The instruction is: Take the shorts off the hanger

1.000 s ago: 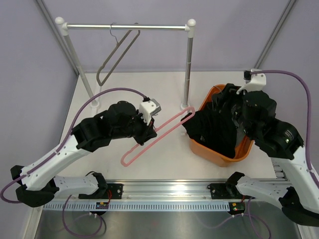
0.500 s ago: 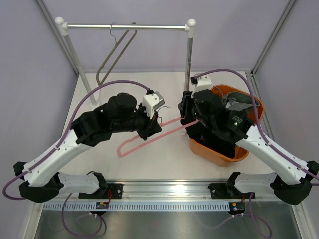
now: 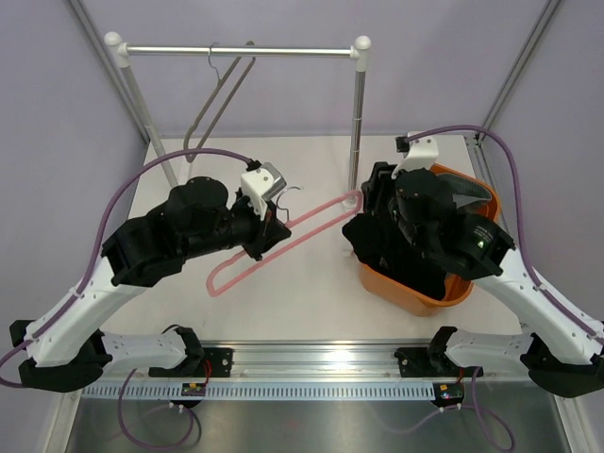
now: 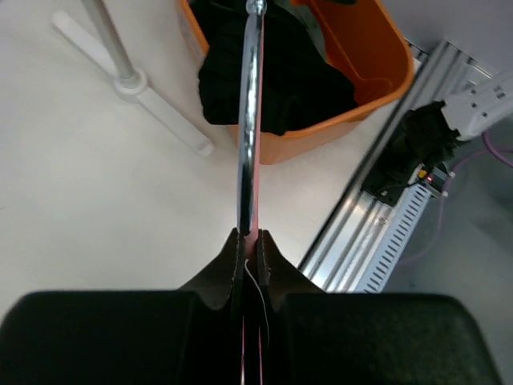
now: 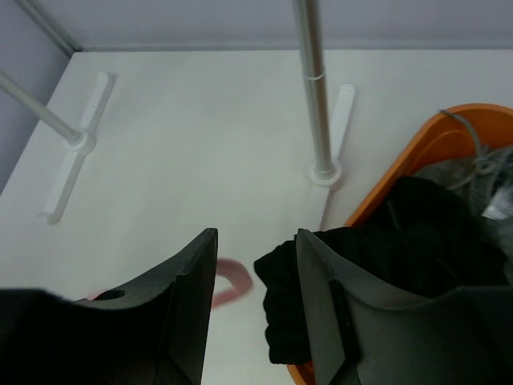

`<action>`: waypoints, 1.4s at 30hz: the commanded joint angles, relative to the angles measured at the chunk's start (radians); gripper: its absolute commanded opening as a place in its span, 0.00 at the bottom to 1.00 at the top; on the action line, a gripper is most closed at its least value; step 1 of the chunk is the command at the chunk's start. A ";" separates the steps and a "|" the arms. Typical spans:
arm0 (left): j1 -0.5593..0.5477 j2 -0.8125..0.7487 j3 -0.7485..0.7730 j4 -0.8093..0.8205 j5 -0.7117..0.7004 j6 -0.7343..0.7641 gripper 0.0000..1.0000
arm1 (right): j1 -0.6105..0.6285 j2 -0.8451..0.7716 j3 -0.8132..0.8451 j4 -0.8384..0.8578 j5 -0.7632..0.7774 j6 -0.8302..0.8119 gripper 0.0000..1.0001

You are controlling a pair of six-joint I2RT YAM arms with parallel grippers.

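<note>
At right, the bin (image 3: 429,302) holds black shorts (image 3: 377,241) spilling over its rim; left claw (image 4: 250,245) grasps the hanger (image 4: 249,200), right claw (image 5: 255,241) released.

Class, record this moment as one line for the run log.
left jaws: shut on pink hanger | right jaws: open, over shorts | shorts: draped over orange basket rim

High rear overview; two close downward wrist views, orange bin (image 3: 415,297) common to all.
</note>
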 commanded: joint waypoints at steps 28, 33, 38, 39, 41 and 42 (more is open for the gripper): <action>0.431 0.630 0.799 0.122 -0.304 -0.005 0.00 | 0.002 -0.221 0.066 -0.279 0.169 0.038 0.53; 0.494 0.672 0.802 0.232 -0.250 0.019 0.00 | 0.002 -0.238 0.070 -0.305 0.160 0.046 0.52; 0.523 0.721 0.848 0.246 -0.198 0.025 0.00 | 0.002 -0.255 0.052 -0.302 0.165 0.046 0.52; 0.525 0.727 0.848 0.251 -0.193 0.029 0.00 | 0.003 -0.257 0.046 -0.297 0.162 0.044 0.52; 0.526 0.744 0.847 0.252 -0.175 0.038 0.00 | 0.002 -0.258 0.041 -0.293 0.159 0.046 0.52; 0.526 0.750 0.845 0.249 -0.173 0.039 0.00 | 0.002 -0.257 0.040 -0.291 0.154 0.046 0.52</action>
